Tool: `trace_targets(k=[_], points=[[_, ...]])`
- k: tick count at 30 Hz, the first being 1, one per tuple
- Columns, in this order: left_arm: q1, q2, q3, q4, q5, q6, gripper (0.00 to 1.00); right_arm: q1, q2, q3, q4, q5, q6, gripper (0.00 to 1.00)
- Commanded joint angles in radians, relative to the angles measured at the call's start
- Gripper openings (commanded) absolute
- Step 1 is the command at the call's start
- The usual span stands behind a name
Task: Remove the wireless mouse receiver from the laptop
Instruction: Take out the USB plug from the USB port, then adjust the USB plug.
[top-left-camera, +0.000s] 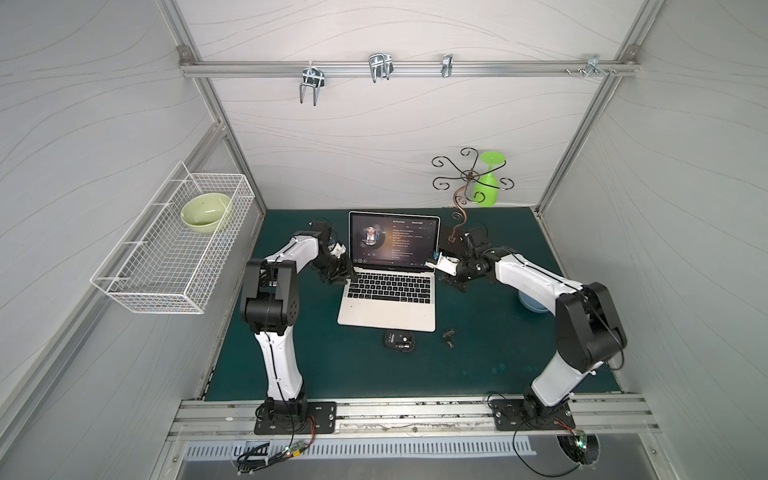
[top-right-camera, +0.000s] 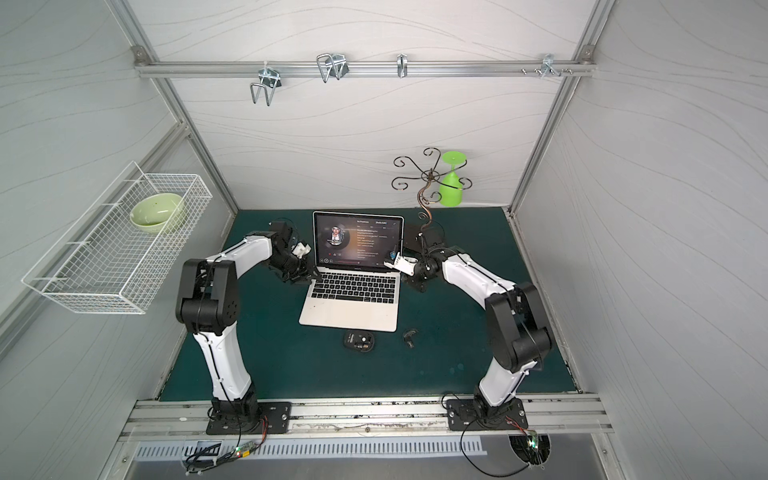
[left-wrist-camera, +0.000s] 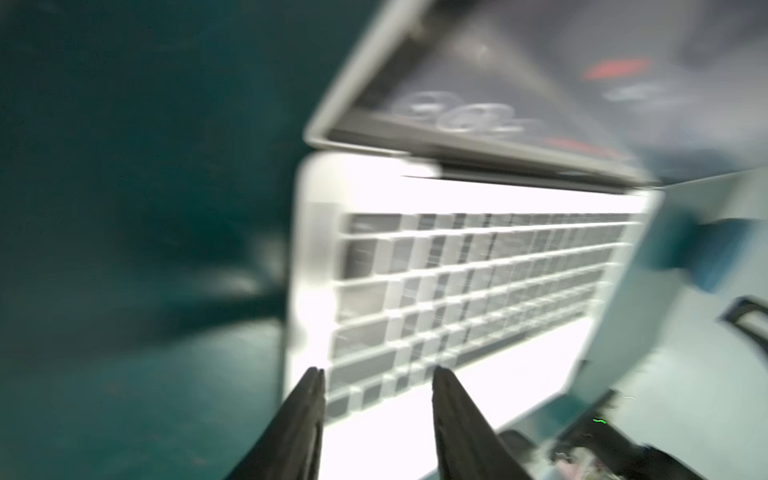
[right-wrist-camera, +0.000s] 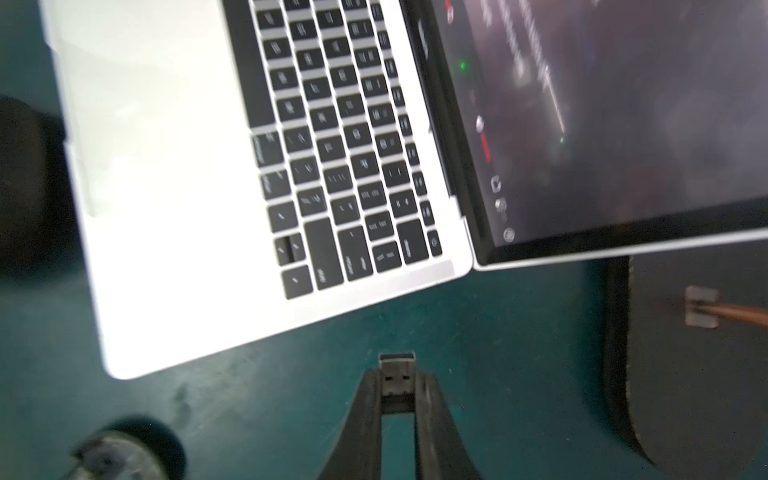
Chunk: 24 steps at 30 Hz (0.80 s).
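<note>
The silver laptop (top-left-camera: 388, 309) (top-right-camera: 349, 309) stands open mid-mat, its dark screen lit. My right gripper (right-wrist-camera: 399, 375) is shut on the wireless mouse receiver (right-wrist-camera: 397, 368), a small metal USB plug. The plug is held over the green mat, a short way off the laptop's (right-wrist-camera: 166, 166) right edge, free of it. In both top views the right gripper (top-left-camera: 432, 263) (top-right-camera: 389, 264) hovers beside the screen's lower right corner. My left gripper (left-wrist-camera: 378, 372) (top-left-camera: 351, 276) is open at the laptop's (left-wrist-camera: 457, 270) left edge near the hinge, nothing between its fingers; that view is blurred.
A black mouse (top-left-camera: 400, 340) and a small dark object (top-left-camera: 449, 336) lie in front of the laptop. A scrolled metal stand (top-left-camera: 461, 195) with a green glass (top-left-camera: 486, 187) rises at the back right, its dark base (right-wrist-camera: 685, 353) close to my right gripper. A wire basket (top-left-camera: 137, 286) with a green bowl hangs left.
</note>
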Motion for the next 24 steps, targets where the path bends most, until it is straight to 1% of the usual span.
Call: trace_targets(k=[1,3,7,10,12,16,20,22,24], points=[[-0.016,-0.192,-0.064,0.183,0.269,-0.148,0.49,0.067,-0.118,-0.012,-0.044,-0.016,0.091,0.07],[-0.023,-0.28,-0.131,0.262,0.317,-0.215,0.51,0.101,-0.188,-0.028,-0.041,-0.031,0.132,0.07],[-0.064,-0.451,-0.259,0.386,0.402,-0.314,0.54,0.195,-0.342,-0.103,-0.038,-0.057,0.144,0.08],[-0.13,-0.551,-0.313,0.389,0.415,-0.319,0.56,0.247,-0.434,-0.139,-0.055,-0.051,0.157,0.08],[-0.17,-0.598,-0.349,0.39,0.413,-0.334,0.57,0.264,-0.477,-0.143,-0.063,-0.031,0.178,0.08],[-0.25,-0.665,-0.398,0.441,0.389,-0.375,0.58,0.304,-0.528,-0.158,-0.069,-0.026,0.178,0.08],[-0.34,-0.677,-0.37,0.4,0.342,-0.364,0.58,0.363,-0.522,-0.146,-0.092,0.031,0.155,0.09],[-0.365,-0.675,-0.355,0.371,0.312,-0.346,0.57,0.383,-0.511,-0.139,-0.095,0.054,0.145,0.08],[-0.382,-0.672,-0.351,0.379,0.304,-0.354,0.55,0.398,-0.502,-0.133,-0.093,0.074,0.14,0.09]])
